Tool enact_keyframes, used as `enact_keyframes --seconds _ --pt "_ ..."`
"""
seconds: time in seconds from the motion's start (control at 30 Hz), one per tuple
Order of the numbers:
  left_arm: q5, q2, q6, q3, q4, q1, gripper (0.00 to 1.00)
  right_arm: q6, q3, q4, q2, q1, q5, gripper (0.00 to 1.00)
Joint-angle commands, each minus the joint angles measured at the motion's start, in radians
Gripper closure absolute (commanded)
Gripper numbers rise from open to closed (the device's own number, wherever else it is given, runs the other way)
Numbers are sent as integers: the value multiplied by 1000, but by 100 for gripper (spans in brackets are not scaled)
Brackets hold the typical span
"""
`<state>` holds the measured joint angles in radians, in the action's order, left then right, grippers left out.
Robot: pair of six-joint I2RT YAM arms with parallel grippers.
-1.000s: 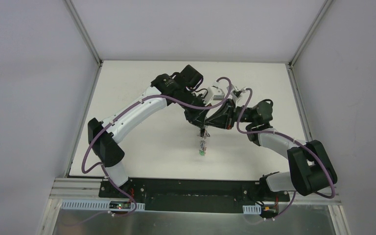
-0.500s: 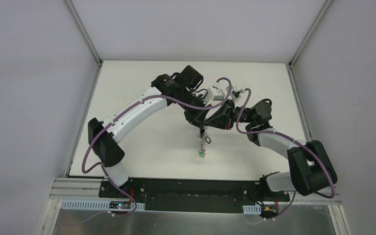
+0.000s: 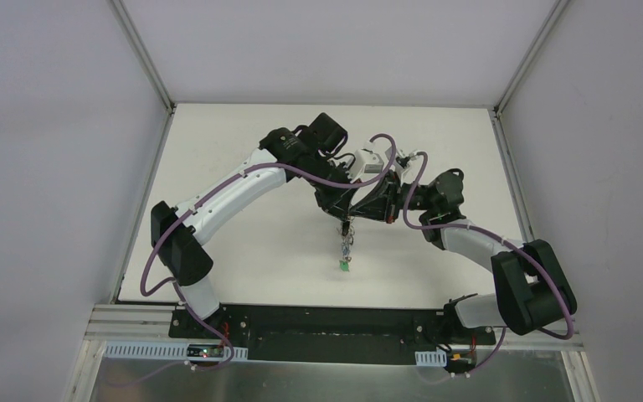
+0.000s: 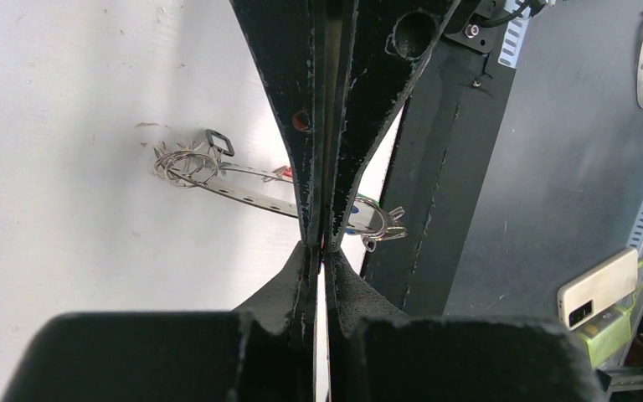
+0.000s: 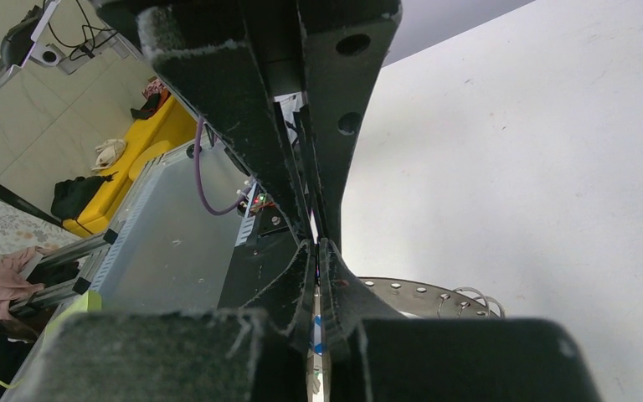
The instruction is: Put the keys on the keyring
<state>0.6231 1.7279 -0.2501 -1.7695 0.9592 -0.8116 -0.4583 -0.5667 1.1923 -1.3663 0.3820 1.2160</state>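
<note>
The keyring (image 4: 243, 191) is a flat grey metal band pierced with holes, hanging well above the white table. Its curve shows again in the right wrist view (image 5: 410, 293). Small silver keys (image 4: 186, 163) and wire loops hang at its ends, with a black clip (image 4: 219, 142) and a red tag (image 4: 283, 172). From above, the bundle (image 3: 347, 248) ends in a green tag (image 3: 344, 265). My left gripper (image 4: 322, 245) and right gripper (image 5: 314, 243) are both shut and meet tip to tip just over the band. What lies between the tips is hidden.
The black base plate (image 3: 326, 335) runs along the table's near edge. A white phone-like device (image 4: 596, 289) lies beyond it. Grey enclosure walls with metal posts (image 3: 146, 63) ring the white table (image 3: 243, 251).
The bundle's green tag has drifted slightly toward the near edge. Both arms hold their place.
</note>
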Motion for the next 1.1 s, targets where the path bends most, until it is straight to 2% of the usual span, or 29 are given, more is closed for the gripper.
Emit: enact_keyframes --seconds 0.0,0.17,0.43,0.83,1.07 --pt "60 -38 27 3 -37 7 100 28 -35 15 24 -3 16 100" --pt "132 -81 49 64 -130 52 100 -48 -41 92 36 -33 14 100" --pt "186 -160 -79 156 -202 82 80 -200 -42 258 48 -59 1 100" --pt "123 -183 -117 198 -296 83 73 -230 -48 250 50 -75 -6 100" --pt "178 -186 -183 219 -331 76 64 -222 -51 224 48 -79 -4 100"
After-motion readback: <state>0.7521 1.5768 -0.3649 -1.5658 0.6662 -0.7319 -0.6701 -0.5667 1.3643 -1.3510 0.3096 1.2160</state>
